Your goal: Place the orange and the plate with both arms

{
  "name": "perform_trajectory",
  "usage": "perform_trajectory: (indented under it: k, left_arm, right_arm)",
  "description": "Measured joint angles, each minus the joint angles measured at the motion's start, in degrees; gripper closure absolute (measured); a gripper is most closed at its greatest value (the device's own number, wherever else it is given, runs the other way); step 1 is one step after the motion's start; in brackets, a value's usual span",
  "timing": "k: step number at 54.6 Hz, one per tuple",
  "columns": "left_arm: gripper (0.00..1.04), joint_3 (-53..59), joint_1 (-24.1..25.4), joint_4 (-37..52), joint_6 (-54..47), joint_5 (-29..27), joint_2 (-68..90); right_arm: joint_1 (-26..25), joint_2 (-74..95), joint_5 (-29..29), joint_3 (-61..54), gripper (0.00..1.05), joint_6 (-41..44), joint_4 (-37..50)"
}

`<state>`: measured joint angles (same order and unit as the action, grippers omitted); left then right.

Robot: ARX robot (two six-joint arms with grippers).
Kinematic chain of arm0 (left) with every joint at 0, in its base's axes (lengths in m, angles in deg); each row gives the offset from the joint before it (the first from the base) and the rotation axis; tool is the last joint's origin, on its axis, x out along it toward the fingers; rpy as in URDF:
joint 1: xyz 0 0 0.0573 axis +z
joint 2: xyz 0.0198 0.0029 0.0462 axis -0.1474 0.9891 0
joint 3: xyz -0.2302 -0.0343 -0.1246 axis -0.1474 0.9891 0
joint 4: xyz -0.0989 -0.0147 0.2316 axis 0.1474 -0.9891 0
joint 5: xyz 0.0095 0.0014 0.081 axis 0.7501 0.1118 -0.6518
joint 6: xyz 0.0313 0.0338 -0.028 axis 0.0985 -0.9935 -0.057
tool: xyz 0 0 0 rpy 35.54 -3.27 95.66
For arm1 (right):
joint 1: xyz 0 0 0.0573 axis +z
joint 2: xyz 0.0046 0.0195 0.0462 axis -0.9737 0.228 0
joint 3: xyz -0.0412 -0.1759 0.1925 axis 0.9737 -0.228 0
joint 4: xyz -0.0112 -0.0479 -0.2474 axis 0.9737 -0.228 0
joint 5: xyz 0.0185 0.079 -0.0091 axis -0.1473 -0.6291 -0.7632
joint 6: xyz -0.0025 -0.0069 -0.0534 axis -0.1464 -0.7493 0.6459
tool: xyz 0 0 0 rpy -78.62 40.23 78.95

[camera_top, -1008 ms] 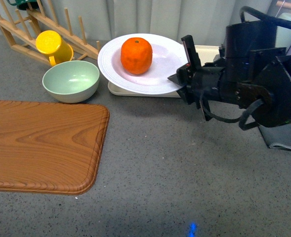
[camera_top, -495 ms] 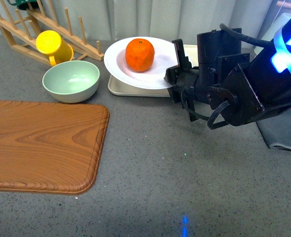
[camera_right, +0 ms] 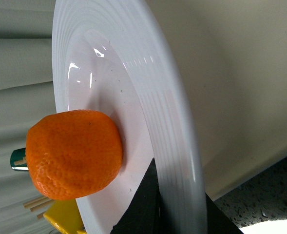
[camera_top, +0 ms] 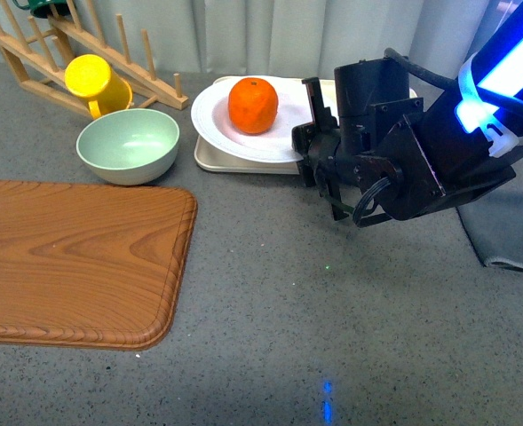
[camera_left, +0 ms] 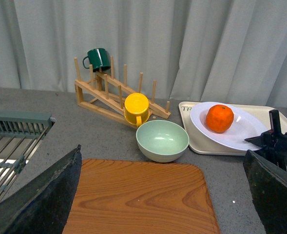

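While the right tool [camera_top: 309, 133] pinches the plate [camera_top: 252, 129] by its near rim, the orange [camera_top: 252, 105] sits inside it, upper centre of frame, over the beige tray [camera_top: 209, 160]. An edge grip keeps the plate tilted, but the fruit stays put. Mint bowl [camera_top: 128, 145] and yellow cup [camera_top: 96, 80] crowd the left; wooden board [camera_top: 75, 262] lies lower left. Left tool's state: open and empty.

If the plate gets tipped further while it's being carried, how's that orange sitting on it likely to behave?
The orange is round and sits loose in the plate, so it would probably roll toward the low side. The plate's glossy, smooth surface likely offers little grip. Its raised ridged rim may stop a slow roll. The right gripper pinches just one edge, so further tilting seems possible.
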<state>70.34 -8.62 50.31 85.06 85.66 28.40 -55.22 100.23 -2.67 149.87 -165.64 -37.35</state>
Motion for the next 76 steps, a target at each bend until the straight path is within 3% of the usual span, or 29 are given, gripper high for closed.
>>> perform_trajectory:
  k: [20,34,44,56,66,76]
  left_arm:
    - [0.06,0.0,0.0,0.0,0.0,0.0,0.0]
    - [0.06,0.0,0.0,0.0,0.0,0.0,0.0]
    - [0.06,0.0,0.0,0.0,0.0,0.0,0.0]
    - [0.06,0.0,0.0,0.0,0.0,0.0,0.0]
    - [0.06,0.0,0.0,0.0,0.0,0.0,0.0]
    - [0.06,0.0,0.0,0.0,0.0,0.0,0.0]
  right_arm:
    - [-0.2,-0.3,-0.3,-0.5,0.45,0.4,0.3]
    - [-2.3,-9.8,-0.5,-11.5,0.07,5.7,2.8]
    - [-4.9,-22.4,5.6,-23.8,0.09,20.3,3.4]
    - [-10.0,-43.6,13.8,-42.7,0.09,50.5,8.8]
    - [-17.0,-62.7,11.7,-57.7,0.09,72.5,8.3]
    - [-25.2,-83.5,2.6,-68.4,0.09,83.5,0.2]
